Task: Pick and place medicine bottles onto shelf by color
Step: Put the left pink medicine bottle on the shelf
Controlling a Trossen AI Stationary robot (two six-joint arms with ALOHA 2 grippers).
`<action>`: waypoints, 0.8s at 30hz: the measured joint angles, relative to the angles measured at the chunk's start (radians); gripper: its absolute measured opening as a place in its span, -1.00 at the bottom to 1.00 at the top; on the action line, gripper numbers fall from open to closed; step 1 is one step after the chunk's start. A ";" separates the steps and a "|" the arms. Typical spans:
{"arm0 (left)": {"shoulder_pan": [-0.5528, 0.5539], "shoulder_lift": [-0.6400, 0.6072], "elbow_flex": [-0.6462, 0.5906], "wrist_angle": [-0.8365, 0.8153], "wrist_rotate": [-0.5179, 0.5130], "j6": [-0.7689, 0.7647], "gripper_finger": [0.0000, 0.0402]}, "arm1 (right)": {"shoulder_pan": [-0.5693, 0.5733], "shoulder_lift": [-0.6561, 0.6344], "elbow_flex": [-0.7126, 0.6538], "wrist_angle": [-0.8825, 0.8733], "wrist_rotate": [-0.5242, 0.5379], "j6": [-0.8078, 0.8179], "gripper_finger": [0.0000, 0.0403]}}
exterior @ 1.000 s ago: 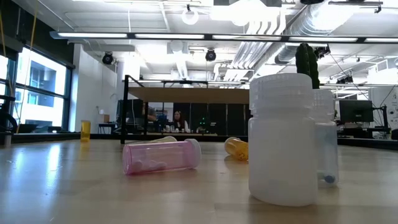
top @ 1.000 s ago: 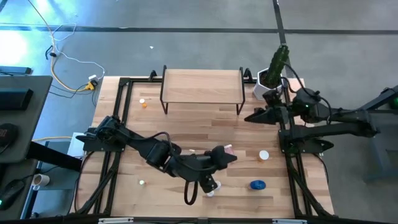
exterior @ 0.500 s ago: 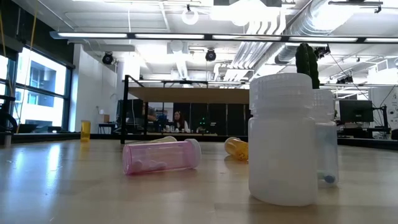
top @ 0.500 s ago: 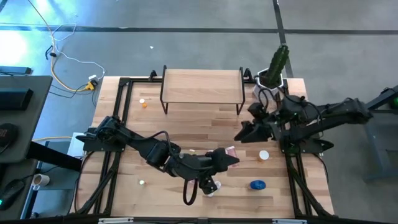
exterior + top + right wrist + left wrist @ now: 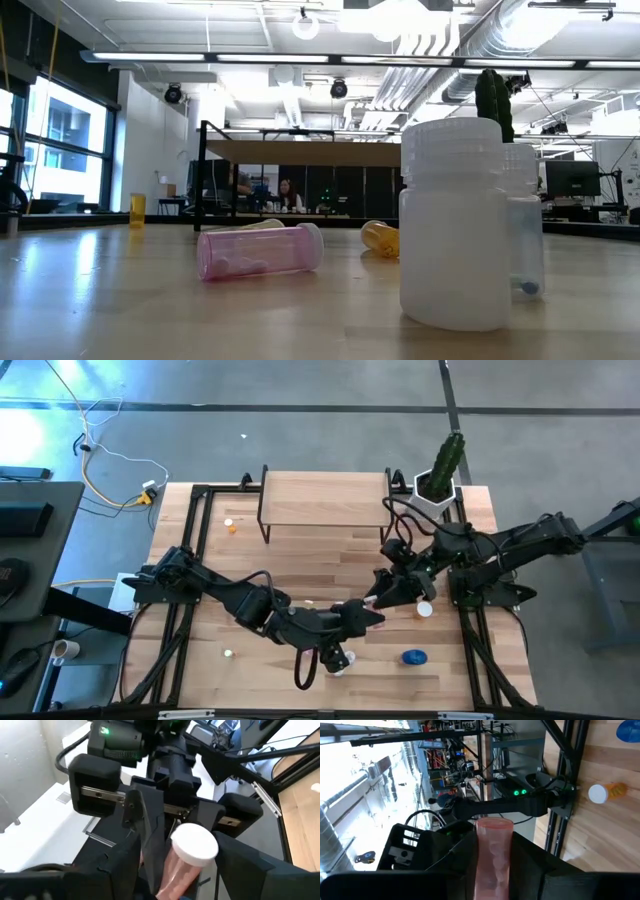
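**Two arms meet over a pink bottle at mid-bench**

While the left end effector (image 5: 368,612) grips a pink bottle (image 5: 492,851) between its closed-in fingers, the right end effector (image 5: 385,592) sits just beside it, nose to nose, over the middle of the bench (image 5: 330,565). Seen from the right wrist, the bottle's white cap (image 5: 195,844) faces the right arm, whose own fingers stand apart on either side without touching it.

Nearest the low camera stands a white jar (image 5: 452,225), with a clear bottle (image 5: 526,225) upright close behind it. A second pink bottle (image 5: 260,250) lies on its side farther back, and an orange bottle (image 5: 380,237) lies beyond that. From above, a blue jar (image 5: 414,657) sits near the front edge on the right, and another orange bottle (image 5: 425,610) lies just beside the right arm.

At the far side stands the shelf (image 5: 325,498), its top bare. A small orange bottle (image 5: 230,525) rests off its left end, and a cactus pot (image 5: 437,478) off its right.
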 joint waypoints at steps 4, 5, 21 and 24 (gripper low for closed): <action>0.000 0.000 0.000 0.000 -0.001 0.013 -0.57 | 0.004 0.012 0.001 -0.003 0.000 0.018 0.12; 0.000 0.000 0.000 -0.001 -0.001 0.014 -0.57 | 0.005 0.012 0.001 -0.003 0.000 0.018 0.09; 0.001 0.000 0.000 -0.005 -0.003 0.033 -0.57 | 0.004 0.012 0.002 -0.009 0.011 0.025 -0.52; 0.003 0.000 0.000 -0.005 -0.003 0.043 -0.57 | 0.004 0.012 0.002 -0.010 0.010 0.024 -0.51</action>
